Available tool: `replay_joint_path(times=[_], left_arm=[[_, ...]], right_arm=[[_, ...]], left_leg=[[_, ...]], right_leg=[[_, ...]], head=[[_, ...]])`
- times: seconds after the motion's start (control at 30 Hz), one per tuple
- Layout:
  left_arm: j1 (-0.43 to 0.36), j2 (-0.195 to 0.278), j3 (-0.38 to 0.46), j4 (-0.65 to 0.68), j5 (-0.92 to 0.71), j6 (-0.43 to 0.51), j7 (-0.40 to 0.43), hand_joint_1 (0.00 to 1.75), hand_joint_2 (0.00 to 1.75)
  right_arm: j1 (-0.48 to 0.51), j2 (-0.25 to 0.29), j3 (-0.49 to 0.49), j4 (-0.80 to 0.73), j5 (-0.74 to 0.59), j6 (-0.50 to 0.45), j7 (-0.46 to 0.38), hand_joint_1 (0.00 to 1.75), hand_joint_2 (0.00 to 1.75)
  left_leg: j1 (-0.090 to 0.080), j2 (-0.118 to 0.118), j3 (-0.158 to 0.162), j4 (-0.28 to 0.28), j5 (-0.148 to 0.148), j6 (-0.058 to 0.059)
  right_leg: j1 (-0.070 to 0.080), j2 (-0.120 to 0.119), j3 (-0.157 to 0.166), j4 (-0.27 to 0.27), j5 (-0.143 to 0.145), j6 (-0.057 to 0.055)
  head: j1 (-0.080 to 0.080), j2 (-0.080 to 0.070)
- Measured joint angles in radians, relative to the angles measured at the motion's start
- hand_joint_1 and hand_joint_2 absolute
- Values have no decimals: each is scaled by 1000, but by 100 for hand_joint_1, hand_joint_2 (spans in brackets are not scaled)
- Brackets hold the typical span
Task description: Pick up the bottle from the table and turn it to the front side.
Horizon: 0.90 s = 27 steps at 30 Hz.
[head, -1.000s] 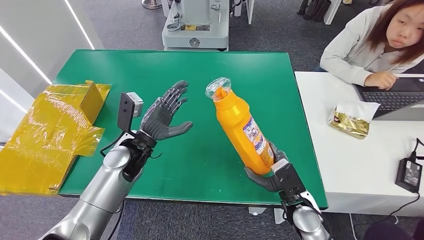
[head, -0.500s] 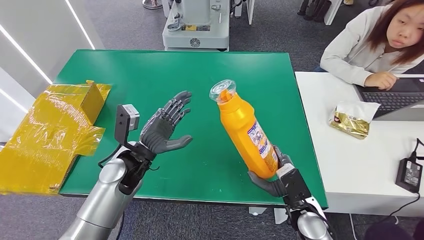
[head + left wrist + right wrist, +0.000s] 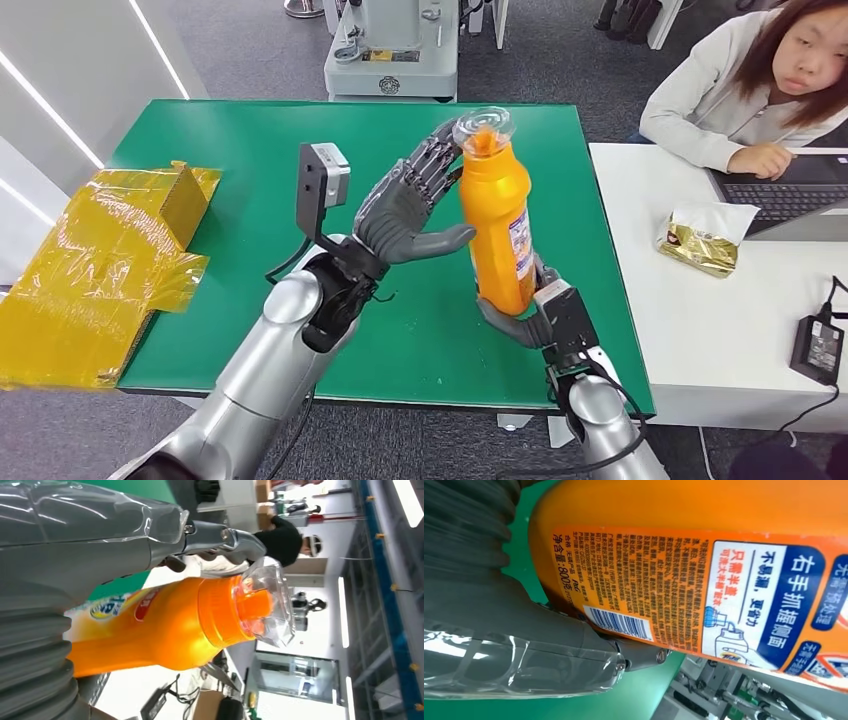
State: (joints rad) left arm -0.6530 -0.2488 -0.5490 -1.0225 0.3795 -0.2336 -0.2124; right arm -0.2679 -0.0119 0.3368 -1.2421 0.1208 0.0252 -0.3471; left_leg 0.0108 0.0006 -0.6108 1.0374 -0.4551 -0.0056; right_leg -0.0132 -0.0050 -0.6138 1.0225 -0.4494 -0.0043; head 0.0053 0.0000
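Left hand [image 3: 405, 210] is swinging in beside the now-upright bottle [image 3: 497, 225] | fingers spread, seemingly touching its neck | right hand [image 3: 528, 318] is gripping the base | back label facing right

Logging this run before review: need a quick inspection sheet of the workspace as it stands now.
Surface: green table, bare around the robot hands.
Job's things: orange bottle, held up off the table, near upright, clear cap on top; barcode label faces the right wrist camera.
Clutter: yellow wrapped box at the table's left edge.
Robot hands: right robot hand grips the bottle's base; left robot hand open against the bottle's upper part, not clearly gripping it.
Cables: power adapter with lead on the white desk.
Surroundings: person at a laptop; snack bag; grey machine base behind.
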Motion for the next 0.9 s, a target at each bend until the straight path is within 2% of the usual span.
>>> replay_joint_path(times=[0.2, 0.4, 0.53, 0.77, 0.9], left_arm=[[-56, -28, -34, 99, -121, 90, -56, 0, 175], [-109, -29, -52, 245, -303, 157, -102, 0, 175], [-141, -16, -65, 329, -377, 173, -111, 0, 175], [-163, -6, -76, 391, -392, 173, -109, 0, 175], [-188, 0, -82, 428, -380, 130, -78, 170, 175]], right_arm=[[-61, 29, 32, 86, -1, 4, 2, 175, 175], [-82, 44, 53, 148, 3, 0, 19, 175, 175], [-83, 46, 53, 182, 14, 0, 22, 175, 175], [-83, 47, 53, 214, 18, 1, 23, 175, 175], [-90, 47, 53, 235, 19, 11, 22, 175, 175]], left_leg=[[0, 0, 0, 0, 0, 0], [0, 0, 0, 0, 0, 0], [0, 0, -1, 0, 0, 0], [0, 0, -1, 0, 0, 0], [0, 0, -1, 0, 0, 0]], right_leg=[[0, 0, 0, 0, 0, 0], [0, 0, 0, 0, 0, 0], [0, 0, 0, 0, 0, 0], [0, 0, 0, 0, 0, 0], [0, 0, 0, 0, 0, 0]], head=[[0, 0], [0, 0], [0, 0], [0, 0], [0, 0]])
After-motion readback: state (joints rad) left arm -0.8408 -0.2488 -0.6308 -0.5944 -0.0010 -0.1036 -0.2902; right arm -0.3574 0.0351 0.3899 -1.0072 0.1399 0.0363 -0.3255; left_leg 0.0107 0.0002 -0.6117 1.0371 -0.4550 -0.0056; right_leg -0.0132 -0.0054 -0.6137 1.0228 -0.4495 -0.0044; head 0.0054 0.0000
